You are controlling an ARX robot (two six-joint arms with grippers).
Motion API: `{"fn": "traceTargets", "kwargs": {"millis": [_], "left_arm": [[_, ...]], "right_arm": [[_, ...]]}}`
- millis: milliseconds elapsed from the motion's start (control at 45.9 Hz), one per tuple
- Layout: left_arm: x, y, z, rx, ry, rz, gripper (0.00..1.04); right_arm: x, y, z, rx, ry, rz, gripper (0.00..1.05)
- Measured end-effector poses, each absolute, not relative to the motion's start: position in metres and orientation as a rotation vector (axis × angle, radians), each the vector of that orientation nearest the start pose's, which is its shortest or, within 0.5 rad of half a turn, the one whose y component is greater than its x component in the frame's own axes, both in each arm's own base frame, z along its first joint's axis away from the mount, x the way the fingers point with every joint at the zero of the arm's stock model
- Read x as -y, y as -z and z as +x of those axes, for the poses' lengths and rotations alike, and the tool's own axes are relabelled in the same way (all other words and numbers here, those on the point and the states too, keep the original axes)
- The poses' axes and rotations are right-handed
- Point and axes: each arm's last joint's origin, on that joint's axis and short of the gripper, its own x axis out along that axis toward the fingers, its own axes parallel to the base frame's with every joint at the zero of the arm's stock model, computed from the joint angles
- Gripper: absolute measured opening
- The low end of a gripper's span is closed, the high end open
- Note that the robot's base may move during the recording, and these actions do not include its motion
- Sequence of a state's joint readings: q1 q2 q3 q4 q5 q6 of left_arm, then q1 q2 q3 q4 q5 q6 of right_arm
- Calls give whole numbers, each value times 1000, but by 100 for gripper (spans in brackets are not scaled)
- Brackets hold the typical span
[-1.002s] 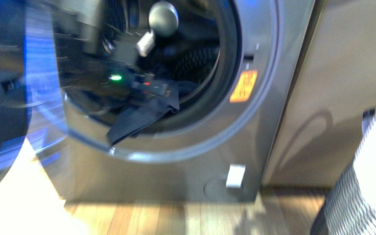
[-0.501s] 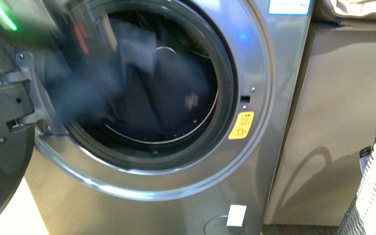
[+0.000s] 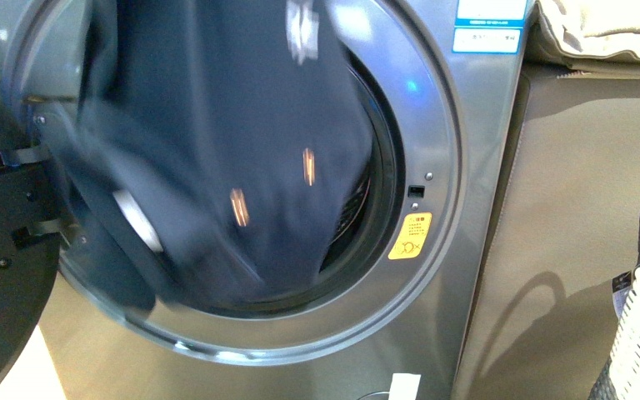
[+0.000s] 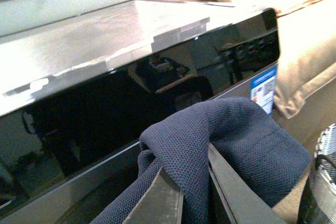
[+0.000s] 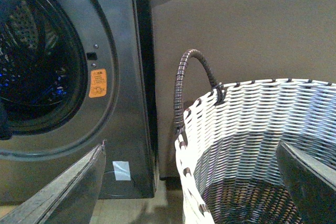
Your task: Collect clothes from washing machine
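The dark navy knitted garment [image 3: 217, 142], clamped tight in the left gripper [image 4: 186, 167], is best drawn wholly clear of the grey metal front-loading washing machine [image 3: 443, 125] without snagging.

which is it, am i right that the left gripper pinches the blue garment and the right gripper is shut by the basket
No: the right wrist view shows the right gripper open by the basket. The left gripper does pinch the blue garment.
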State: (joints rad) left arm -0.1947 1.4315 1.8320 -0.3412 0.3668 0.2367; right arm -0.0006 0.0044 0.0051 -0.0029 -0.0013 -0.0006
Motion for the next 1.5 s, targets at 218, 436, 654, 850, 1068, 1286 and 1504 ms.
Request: {"fn": "traceTargets", "kwargs": {"millis": [218,436,654,850,1068,1286,1504], "left_arm": [[109,-563,257,144,671,294,9],[139,-581,245,152,747,313,9],[150,-577,252,106,773,316,9],[158,-571,266,46,776,319,9],[166,-561,279,-11,777,322,9],[168,-560,282,-22,760,318,9],[166,-565,279,1,737,316,9]], "right_arm": [[0,-165,98,-2,-1,-1,97],[0,-165,98,-2,-1,0,97],[0,-165,98,-2,-1,0,97],[0,-165,98,-2,-1,-1,97],[0,-165,98,-2,0,0,97],[0,-165,98,-2,-1,0,97],[0,-165,98,-2,0,0,97]]}}
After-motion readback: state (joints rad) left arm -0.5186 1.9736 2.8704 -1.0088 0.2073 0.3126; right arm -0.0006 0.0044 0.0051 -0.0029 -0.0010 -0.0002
